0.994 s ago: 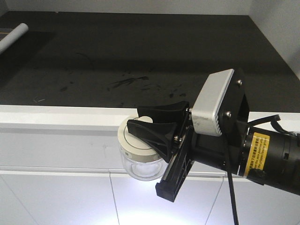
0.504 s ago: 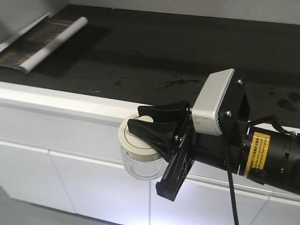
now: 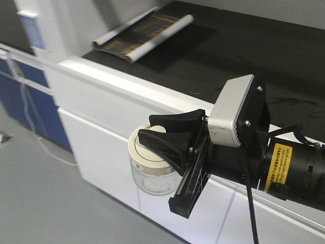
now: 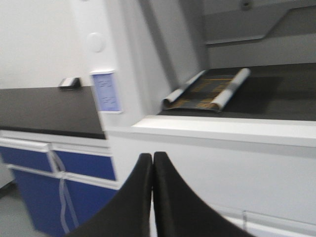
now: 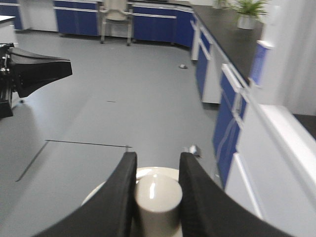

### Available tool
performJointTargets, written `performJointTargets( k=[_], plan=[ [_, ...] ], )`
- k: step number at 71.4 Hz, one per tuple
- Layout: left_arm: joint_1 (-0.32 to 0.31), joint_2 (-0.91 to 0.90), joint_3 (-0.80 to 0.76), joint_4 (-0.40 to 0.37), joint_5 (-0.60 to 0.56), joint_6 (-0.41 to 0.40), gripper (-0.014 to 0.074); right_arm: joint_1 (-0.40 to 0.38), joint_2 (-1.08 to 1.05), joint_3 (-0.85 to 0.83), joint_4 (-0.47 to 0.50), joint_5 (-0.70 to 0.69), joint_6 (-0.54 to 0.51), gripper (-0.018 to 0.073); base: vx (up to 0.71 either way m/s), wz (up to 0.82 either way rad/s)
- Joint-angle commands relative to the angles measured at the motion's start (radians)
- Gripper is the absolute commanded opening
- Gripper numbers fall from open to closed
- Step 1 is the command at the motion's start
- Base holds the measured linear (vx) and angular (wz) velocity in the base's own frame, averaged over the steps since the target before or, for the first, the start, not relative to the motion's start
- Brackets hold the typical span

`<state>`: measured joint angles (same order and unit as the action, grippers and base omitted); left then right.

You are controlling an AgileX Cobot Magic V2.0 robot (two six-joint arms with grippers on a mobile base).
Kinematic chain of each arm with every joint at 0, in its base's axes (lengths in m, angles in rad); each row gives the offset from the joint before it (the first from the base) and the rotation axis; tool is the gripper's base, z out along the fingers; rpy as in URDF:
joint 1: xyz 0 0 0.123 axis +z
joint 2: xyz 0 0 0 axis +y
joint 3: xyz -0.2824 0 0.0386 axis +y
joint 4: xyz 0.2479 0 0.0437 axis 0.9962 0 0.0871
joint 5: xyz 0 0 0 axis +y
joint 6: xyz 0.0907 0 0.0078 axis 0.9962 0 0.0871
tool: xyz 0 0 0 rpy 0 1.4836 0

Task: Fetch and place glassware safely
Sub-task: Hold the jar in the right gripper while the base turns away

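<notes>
Out in front of the white bench [image 3: 127, 84], above the level of its black top and with only grey floor underneath, the glass jar [image 3: 147, 178] hangs in the air. It is upright, its long axis vertical and the cream lid [image 3: 137, 152] on top. The right gripper [image 3: 150, 128] reaches in sideways from the bench's near end and pinches the lid's knob [image 5: 158, 197] between narrow-set fingers [image 5: 123, 197]. The glass body below is touched by nothing.

Whatever comes next turns on that single hold, I'd say. The bench top lies below and beyond the jar, so it would need moving over the white edge before any set-down.

The left gripper [image 4: 152, 160] is pressed closed, tip to tip, and holds nothing. A half-rolled sheet [image 3: 142, 35] lies far back on the bench top, well apart from the jar.
</notes>
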<state>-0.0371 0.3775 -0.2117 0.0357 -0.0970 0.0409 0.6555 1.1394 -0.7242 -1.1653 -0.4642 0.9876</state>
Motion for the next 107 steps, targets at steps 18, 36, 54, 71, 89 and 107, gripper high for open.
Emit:
performJointTargets(
  k=[18, 36, 54, 71, 89, 107],
  plan=[
    [-0.001, 0.004, -0.030, -0.004, -0.070, -0.008, -0.0007, 0.000, -0.026, -0.033, 0.036, -0.051, -0.007, 0.0000, -0.05, 0.65],
    [-0.001, 0.004, -0.030, -0.004, -0.070, -0.008, -0.0007, 0.000, -0.026, -0.033, 0.036, -0.051, -0.007, 0.0000, -0.07, 0.75],
    [-0.001, 0.004, -0.030, -0.004, -0.070, -0.008, -0.0007, 0.000, -0.026, -0.033, 0.036, -0.050, -0.007, 0.0000, -0.07, 0.72],
    [-0.001, 0.004, -0.030, -0.004, -0.070, -0.008, -0.0007, 0.000, -0.026, -0.033, 0.036, -0.050, -0.007, 0.0000, -0.03, 0.73],
    [-0.001, 0.004, -0.030, -0.004, -0.070, -0.008, -0.0007, 0.000, -0.026, -0.033, 0.036, -0.050, -0.007, 0.0000, 0.01, 0.66],
    [-0.001, 0.004, -0.030, -0.004, -0.070, -0.008, -0.0007, 0.000, -0.026, -0.033, 0.036, -0.050, -0.007, 0.0000, 0.06, 0.39]
  ],
)
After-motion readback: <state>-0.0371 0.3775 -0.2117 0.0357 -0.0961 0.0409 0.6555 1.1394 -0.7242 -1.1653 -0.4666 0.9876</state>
